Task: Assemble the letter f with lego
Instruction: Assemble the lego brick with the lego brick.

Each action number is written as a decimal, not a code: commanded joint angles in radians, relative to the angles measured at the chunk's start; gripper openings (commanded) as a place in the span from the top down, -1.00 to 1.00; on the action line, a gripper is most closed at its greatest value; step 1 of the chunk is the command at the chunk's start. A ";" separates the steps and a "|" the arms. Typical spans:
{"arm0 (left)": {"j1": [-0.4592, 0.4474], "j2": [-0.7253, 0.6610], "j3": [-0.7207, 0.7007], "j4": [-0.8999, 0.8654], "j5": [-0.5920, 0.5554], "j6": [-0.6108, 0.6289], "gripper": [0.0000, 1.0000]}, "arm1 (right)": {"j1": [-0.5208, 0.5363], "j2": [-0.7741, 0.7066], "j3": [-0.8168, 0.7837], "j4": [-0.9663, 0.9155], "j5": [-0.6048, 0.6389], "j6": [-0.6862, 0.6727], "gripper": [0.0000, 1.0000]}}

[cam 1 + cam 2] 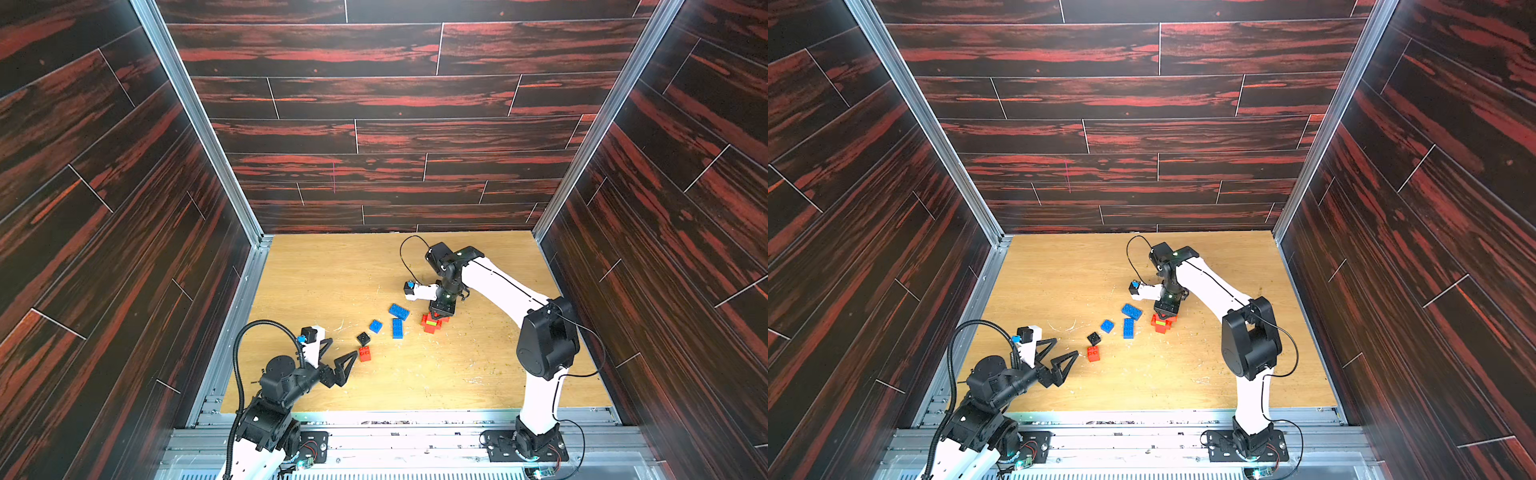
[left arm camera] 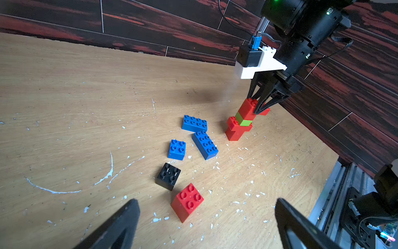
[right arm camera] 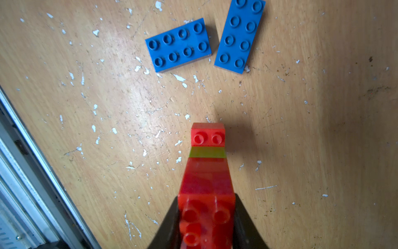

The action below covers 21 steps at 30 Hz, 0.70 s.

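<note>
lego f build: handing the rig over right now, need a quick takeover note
Left gripper: open, empty, near the loose red square plastic brick.
Right gripper: shut on the top red brick of the upright red and lime green stack.
Loose on the wooden table: two blue oblong bricks, a blue square brick, a black square brick.
Done: stack five layers high.
Left: release, finish the f's shape.

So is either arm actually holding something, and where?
The right arm's fingers clamp the top red brick of the stack by two opposite sides; the left arm's fingers are open, empty.
</note>
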 commanded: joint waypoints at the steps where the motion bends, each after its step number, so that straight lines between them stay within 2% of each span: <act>1: -0.002 0.004 -0.005 0.016 -0.002 -0.001 -1.00 | 0.001 0.052 -0.054 -0.046 0.016 -0.021 0.67; 21: -0.002 0.006 -0.005 0.018 -0.004 -0.001 -1.00 | 0.001 0.006 -0.007 -0.023 -0.095 -0.040 0.50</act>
